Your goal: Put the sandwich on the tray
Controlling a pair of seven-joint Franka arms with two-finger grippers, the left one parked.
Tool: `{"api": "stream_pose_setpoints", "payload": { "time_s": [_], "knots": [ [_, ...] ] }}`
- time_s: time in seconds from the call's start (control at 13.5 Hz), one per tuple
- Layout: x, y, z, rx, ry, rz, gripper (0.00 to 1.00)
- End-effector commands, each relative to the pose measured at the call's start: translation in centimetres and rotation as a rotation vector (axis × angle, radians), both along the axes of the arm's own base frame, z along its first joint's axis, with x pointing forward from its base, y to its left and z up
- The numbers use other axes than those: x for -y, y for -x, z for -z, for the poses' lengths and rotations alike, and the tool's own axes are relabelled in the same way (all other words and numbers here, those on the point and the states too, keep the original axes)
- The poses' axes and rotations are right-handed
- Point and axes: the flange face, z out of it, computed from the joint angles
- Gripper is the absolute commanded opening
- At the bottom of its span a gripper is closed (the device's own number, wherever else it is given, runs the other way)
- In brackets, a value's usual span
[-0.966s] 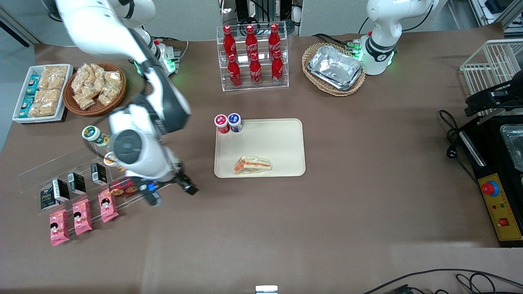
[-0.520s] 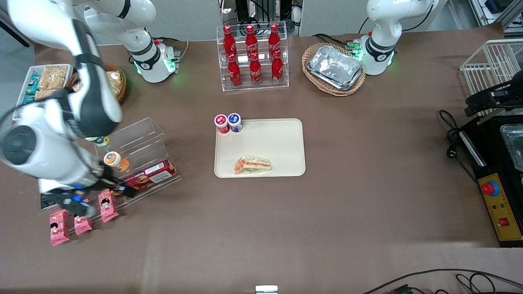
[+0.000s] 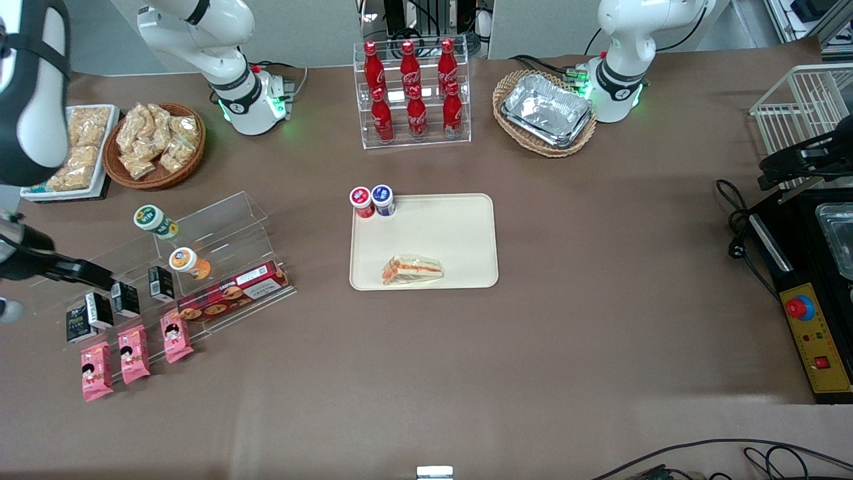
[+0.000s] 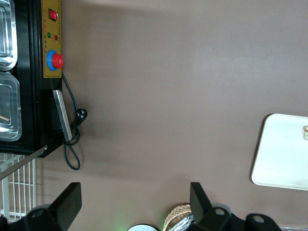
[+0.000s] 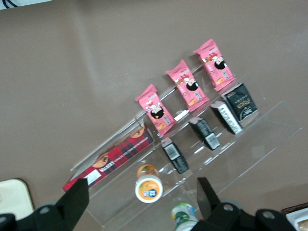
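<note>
- The brown table (image 3: 600, 333) fills the front view, with the task's things near its middle.
- The tray (image 3: 453, 233) lies flat on the table, nearer the front camera than the rack of red cola bottles (image 3: 412, 93).
- The clear acrylic display stand (image 3: 200, 267) sits toward the working arm's end of the table; it holds a red biscuit box (image 3: 230, 293), small black cartons (image 5: 207, 134) and an orange-capped cup (image 5: 148, 186), with pink snack packs (image 5: 185, 85) at its near edge.
- The gripper (image 5: 144, 192) hangs above this stand, well apart from the tray; its fingers (image 5: 76, 197) stand spread wide with nothing between them.
- The sandwich (image 3: 412, 270) rests on the tray, close to the rim nearest the front camera, wrapped in clear plastic with its orange-red filling showing.
- Two small round-lidded cups (image 3: 372, 199), one red and one blue, stand together at the tray's corner farther from the camera.
</note>
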Motion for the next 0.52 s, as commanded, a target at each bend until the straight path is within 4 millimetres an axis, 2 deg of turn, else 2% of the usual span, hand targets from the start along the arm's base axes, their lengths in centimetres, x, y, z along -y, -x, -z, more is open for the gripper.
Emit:
{"api": "stream_pose_setpoints", "payload": {
  "time_s": [0.0,0.07,0.15,0.22,0.45],
  "knots": [
    [0.9,1.4,-1.3,-0.037,-0.006,-0.077,1.0],
    [2.0,1.7,-1.3,-0.054,-0.008,-0.079,1.0],
    [2.7,2.0,-2.3,-0.043,-0.009,-0.101,1.0],
    [3.0,1.9,-3.1,-0.034,-0.006,-0.136,1.0],
    [2.7,1.8,-3.3,-0.034,-0.019,-0.145,1.0]
  ]
}}
